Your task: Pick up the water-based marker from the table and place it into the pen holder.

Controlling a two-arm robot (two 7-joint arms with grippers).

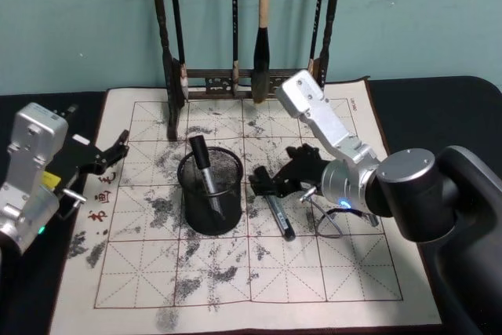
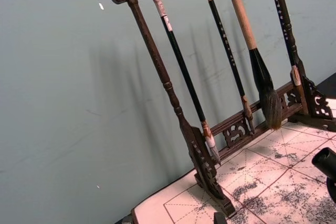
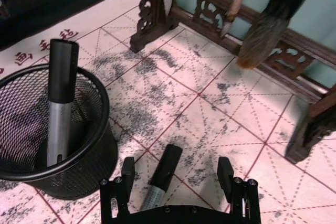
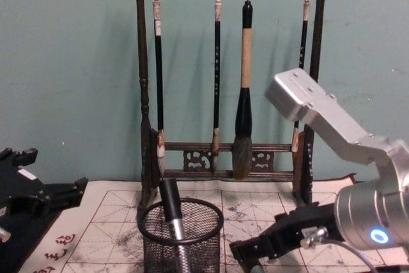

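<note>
- Right gripper (image 3: 176,170) is held low over the mat (image 1: 259,272), just right of the holder (image 1: 200,221); its fingers (image 3: 127,174) are spread wide and nothing is gripped.
- Between those fingers a marker (image 3: 165,169) is seen lying flat on the mat, black cap pointing towards the rack (image 3: 210,11). It is touched by neither finger and lies beside the holder, outside it.
- In the head view the marker (image 1: 278,213) is placed right of the holder, partly covered by the right gripper (image 1: 271,182).
- A second marker (image 1: 205,178) is stood in the holder, cap up and leaning against the rim, with its grey barrel shown through the mesh (image 3: 84,171).
- The left gripper (image 1: 118,151) is parked at the mat's left edge, well apart from the holder, released and empty.
- The mat is spread on a black table (image 1: 463,107). It is cream, ruled with a red grid, blotted all over with grey ink, and marked with red characters (image 1: 106,194) near its left edge.
- At the mat's far edge the dark wooden rack (image 4: 223,147) is stood, with carved ends on its top bar; four brushes are hung from it, the thickest (image 4: 244,94) second from the right.
- Behind the rack a plain teal wall (image 4: 70,62) is seen, crossed by the brushes' shadows.
</note>
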